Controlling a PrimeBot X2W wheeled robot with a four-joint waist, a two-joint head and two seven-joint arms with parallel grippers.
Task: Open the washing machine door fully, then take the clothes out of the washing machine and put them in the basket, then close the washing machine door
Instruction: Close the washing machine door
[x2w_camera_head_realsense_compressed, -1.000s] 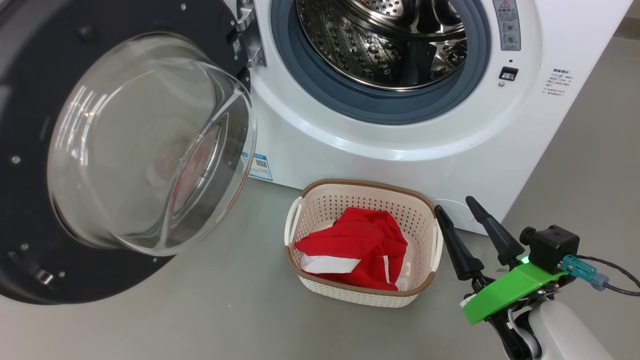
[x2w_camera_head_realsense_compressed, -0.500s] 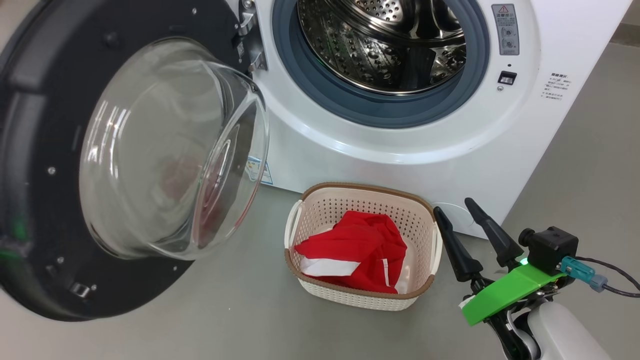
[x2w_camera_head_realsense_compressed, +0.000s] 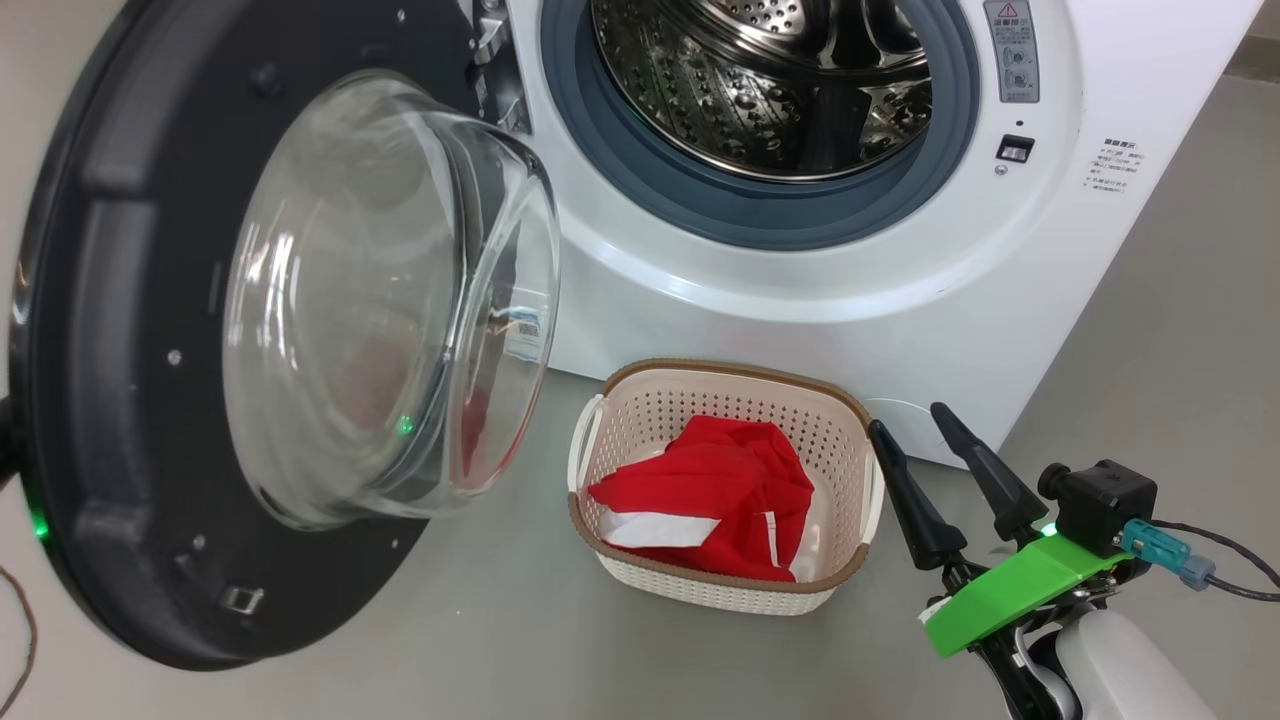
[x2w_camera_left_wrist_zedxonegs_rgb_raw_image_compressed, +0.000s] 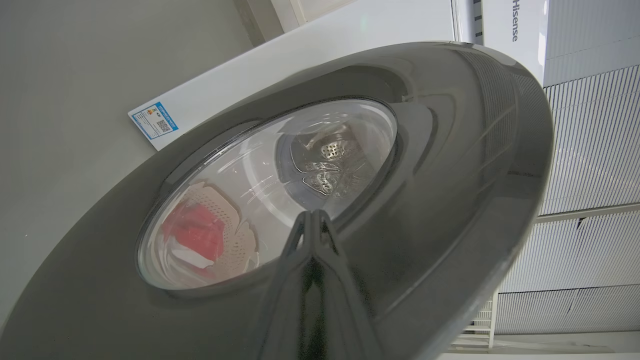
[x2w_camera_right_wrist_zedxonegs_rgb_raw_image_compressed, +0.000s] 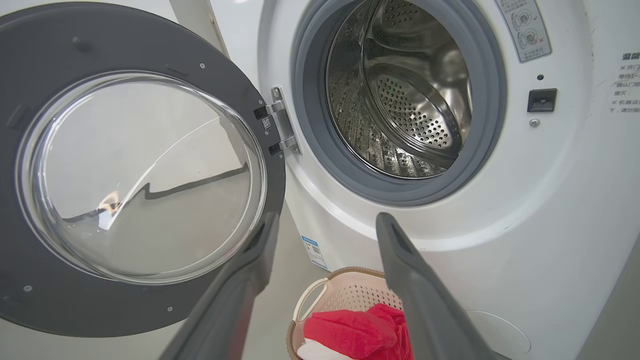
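The washing machine door (x2w_camera_head_realsense_compressed: 130, 400) hangs partly swung out at the left, its glass bowl (x2w_camera_head_realsense_compressed: 400, 300) bulging toward the white washing machine (x2w_camera_head_realsense_compressed: 800, 330). The steel drum (x2w_camera_right_wrist_zedxonegs_rgb_raw_image_compressed: 400, 100) looks bare. Red and white clothes (x2w_camera_head_realsense_compressed: 720, 490) lie in the cream basket (x2w_camera_head_realsense_compressed: 730, 370) on the floor in front of the washer. My left gripper (x2w_camera_left_wrist_zedxonegs_rgb_raw_image_compressed: 312, 215) is shut, its tips against the door's glossy outer face (x2w_camera_left_wrist_zedxonegs_rgb_raw_image_compressed: 450, 175) at the window's edge. My right gripper (x2w_camera_head_realsense_compressed: 907, 417) stands open and holds nothing, just right of the basket, pointing at the washer (x2w_camera_right_wrist_zedxonegs_rgb_raw_image_compressed: 328, 220).
Grey floor lies all around the basket. A thin cable (x2w_camera_head_realsense_compressed: 20, 640) hangs from my left arm at the lower left, behind the door. A blue label sticker (x2w_camera_right_wrist_zedxonegs_rgb_raw_image_compressed: 314, 251) marks the washer's lower corner. A white ribbed wall (x2w_camera_left_wrist_zedxonegs_rgb_raw_image_compressed: 590, 150) stands beyond the door.
The door has swung steadily toward the washer's opening, its glass bowl moving right. The basket, the clothes and my right gripper have stayed where they were.
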